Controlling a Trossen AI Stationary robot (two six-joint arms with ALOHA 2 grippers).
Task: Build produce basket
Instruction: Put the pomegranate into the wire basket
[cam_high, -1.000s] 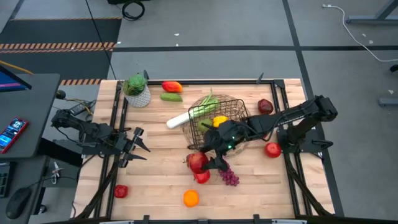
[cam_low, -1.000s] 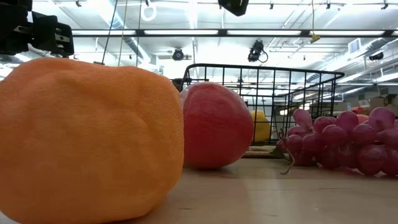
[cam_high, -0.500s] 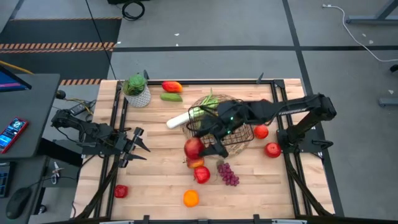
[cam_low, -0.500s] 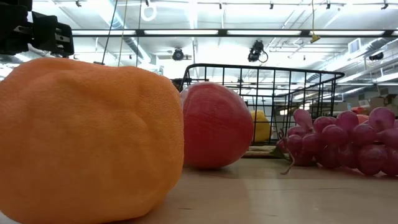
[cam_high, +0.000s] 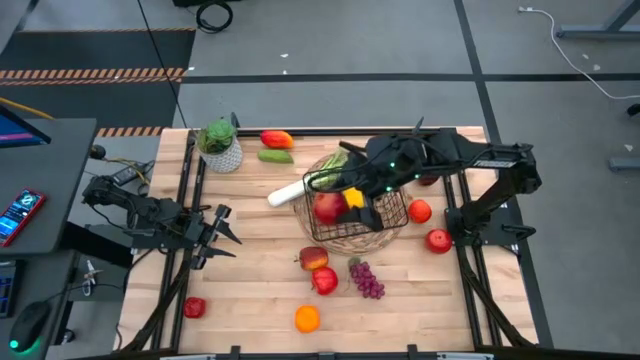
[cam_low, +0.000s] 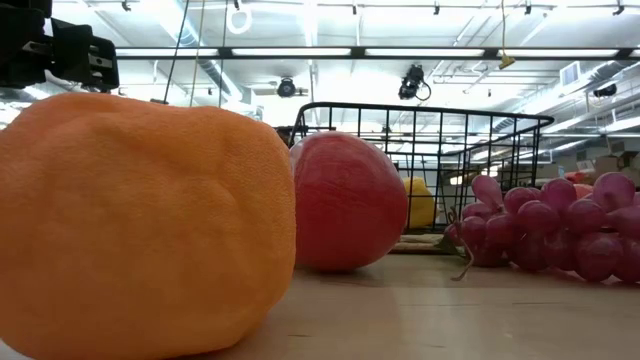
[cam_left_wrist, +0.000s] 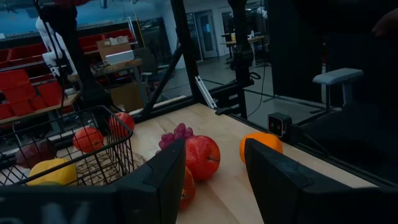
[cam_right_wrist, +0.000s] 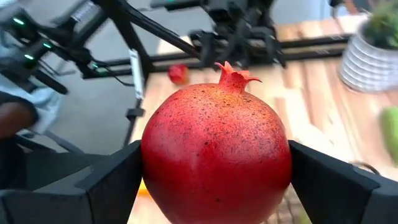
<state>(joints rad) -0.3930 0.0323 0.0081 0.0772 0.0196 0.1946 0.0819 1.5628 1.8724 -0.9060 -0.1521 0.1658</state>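
The right gripper (cam_high: 335, 205) grasps a red pomegranate (cam_right_wrist: 216, 152), speckled dark, with a small crown on top, over the black wire basket (cam_high: 385, 215). The basket sits on a round woven mat near the table's (cam_high: 250, 300) middle; it holds a yellow piece (cam_high: 353, 196), and a leek (cam_high: 295, 188) pokes out. Grapes (cam_high: 368, 279), two red fruits (cam_high: 318, 270) and an orange (cam_high: 307, 319) lie toward the near edge. The left gripper (cam_high: 222, 235), fingers parted and grasping nothing, waits at the left edge. No readable writing shows.
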